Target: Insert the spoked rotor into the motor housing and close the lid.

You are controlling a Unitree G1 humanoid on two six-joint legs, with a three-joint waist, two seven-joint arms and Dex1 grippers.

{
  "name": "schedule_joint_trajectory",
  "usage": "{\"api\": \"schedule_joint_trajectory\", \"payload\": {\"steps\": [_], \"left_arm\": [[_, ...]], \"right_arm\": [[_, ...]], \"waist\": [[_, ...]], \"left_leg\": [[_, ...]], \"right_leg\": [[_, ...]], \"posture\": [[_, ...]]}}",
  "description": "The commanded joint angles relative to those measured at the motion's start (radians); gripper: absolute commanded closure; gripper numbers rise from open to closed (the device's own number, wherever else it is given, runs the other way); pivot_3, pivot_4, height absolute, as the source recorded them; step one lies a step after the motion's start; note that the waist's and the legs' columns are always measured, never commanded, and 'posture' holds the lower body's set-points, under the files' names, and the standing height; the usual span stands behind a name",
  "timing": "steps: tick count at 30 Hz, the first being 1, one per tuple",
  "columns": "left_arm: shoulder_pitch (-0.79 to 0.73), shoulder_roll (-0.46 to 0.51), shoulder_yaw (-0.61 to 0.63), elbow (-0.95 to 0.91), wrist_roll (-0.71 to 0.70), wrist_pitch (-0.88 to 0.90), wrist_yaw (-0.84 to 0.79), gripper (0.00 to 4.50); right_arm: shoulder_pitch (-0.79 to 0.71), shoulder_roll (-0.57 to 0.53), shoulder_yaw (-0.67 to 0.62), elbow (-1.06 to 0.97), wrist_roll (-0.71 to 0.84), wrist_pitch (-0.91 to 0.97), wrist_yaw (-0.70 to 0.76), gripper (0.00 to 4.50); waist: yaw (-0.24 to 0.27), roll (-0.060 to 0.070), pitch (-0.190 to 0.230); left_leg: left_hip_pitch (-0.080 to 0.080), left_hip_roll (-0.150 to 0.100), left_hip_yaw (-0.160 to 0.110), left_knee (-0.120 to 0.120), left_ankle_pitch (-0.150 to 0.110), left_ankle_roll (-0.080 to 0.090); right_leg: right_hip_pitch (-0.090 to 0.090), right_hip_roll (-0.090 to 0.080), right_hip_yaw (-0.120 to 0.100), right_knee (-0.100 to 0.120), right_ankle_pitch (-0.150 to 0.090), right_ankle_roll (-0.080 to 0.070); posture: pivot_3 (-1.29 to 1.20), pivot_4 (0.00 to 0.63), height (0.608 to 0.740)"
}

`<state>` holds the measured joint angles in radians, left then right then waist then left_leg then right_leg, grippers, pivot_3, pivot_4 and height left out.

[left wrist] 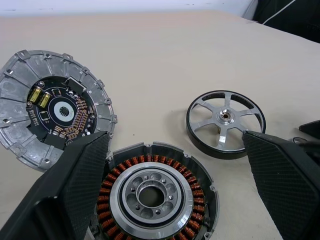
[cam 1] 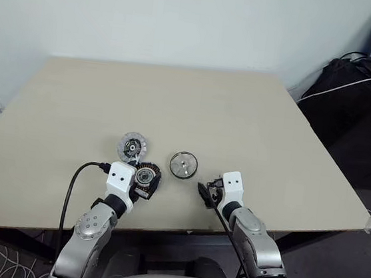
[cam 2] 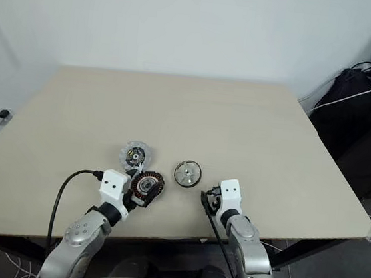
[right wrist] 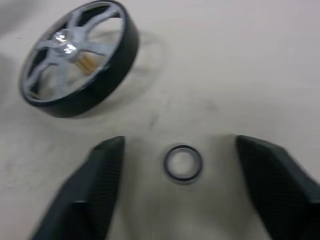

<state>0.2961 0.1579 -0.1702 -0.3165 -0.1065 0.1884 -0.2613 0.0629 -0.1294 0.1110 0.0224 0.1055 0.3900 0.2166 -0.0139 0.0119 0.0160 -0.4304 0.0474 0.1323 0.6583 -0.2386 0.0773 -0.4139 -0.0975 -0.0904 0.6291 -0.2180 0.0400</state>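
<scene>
Near the table's [cam 1: 177,98] front edge, the left gripper [left wrist: 165,200] straddles the motor housing [left wrist: 152,192], jaws wide; the right gripper's [right wrist: 180,185] open jaws flank a small ring [right wrist: 183,163].

Your left gripper [left wrist: 165,200] stands open around the motor housing [left wrist: 152,195] on the bench [left wrist: 165,65]; the lid [left wrist: 52,107] lies beside it, the spoked rotor [left wrist: 225,122] nearby.

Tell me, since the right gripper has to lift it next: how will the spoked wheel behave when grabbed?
The spoked wheel looks like rigid metal, so it should not flex. Its smooth dark rim may slip between fingers. It lies flat on the table, so it probably won't roll unless tipped on edge.
</scene>
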Motion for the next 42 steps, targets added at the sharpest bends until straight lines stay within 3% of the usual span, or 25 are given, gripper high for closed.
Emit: {"api": "schedule_joint_trajectory", "payload": {"steps": [1, 7, 16, 22, 28, 42], "left_arm": [[-0.01, -0.006, 0.001, -0.021, 0.004, -0.023, 0.004, 0.0], [-0.009, -0.006, 0.002, -0.022, 0.007, -0.026, 0.008, 0.0], [-0.008, -0.024, 0.025, -0.024, -0.004, -0.062, 0.019, 0.0], [-0.003, -0.065, 0.065, -0.014, -0.011, -0.115, 0.058, 0.0], [0.019, -0.07, 0.08, -0.01, -0.013, -0.138, 0.06, 0.0], [0.119, 0.025, 0.087, -0.027, -0.048, -0.109, -0.049, 0.0]], "right_arm": [[-0.006, -0.001, -0.015, 0.013, -0.015, -0.018, -0.014, 1.95], [0.017, -0.018, -0.015, -0.03, -0.035, -0.024, -0.01, 3.82], [0.088, -0.083, 0.051, -0.3, 0.004, 0.088, 0.094, 3.82], [0.028, -0.073, 0.103, -0.376, -0.006, 0.148, 0.1, 3.82], [-0.063, -0.047, 0.156, -0.299, -0.037, 0.137, 0.102, 3.82], [-0.249, 0.035, 0.298, -0.013, -0.089, 0.002, 0.183, 3.82]], "waist": [[0.0, 0.0, 0.0], [0.0, 0.002, -0.001], [0.0, 0.004, -0.002], [0.002, 0.004, -0.001], [0.002, 0.003, -0.002], [-0.006, 0.002, -0.001]], "left_leg": [[0.0, 0.0, 0.0, 0.0, 0.0, 0.0], [0.0, 0.0, 0.0, 0.0, 0.0, 0.0], [0.0, 0.0, 0.0, 0.0, 0.0, 0.0], [0.0, 0.001, -0.001, 0.0, 0.0, 0.0], [-0.001, 0.001, 0.0, 0.001, 0.0, 0.0], [-0.001, 0.0, 0.0, 0.001, 0.0, 0.0]], "right_leg": [[0.0, 0.0, 0.0, 0.0, 0.0, 0.0], [0.0, 0.001, 0.0, 0.0, 0.0, 0.0], [0.0, -0.001, 0.0, 0.0, 0.0, 0.0], [0.0, 0.0, 0.0, 0.0, 0.0, 0.0], [0.0, 0.001, 0.0, 0.0, 0.0, 0.0], [0.0, 0.001, 0.0, 0.0, 0.0, 0.0]], "posture": [[0.0, 0.0, 0.74], [0.0, 0.0, 0.74], [0.0, 0.0, 0.74], [0.0, 0.0, 0.74], [0.0, 0.0, 0.74], [0.0, 0.0, 0.74]]}}
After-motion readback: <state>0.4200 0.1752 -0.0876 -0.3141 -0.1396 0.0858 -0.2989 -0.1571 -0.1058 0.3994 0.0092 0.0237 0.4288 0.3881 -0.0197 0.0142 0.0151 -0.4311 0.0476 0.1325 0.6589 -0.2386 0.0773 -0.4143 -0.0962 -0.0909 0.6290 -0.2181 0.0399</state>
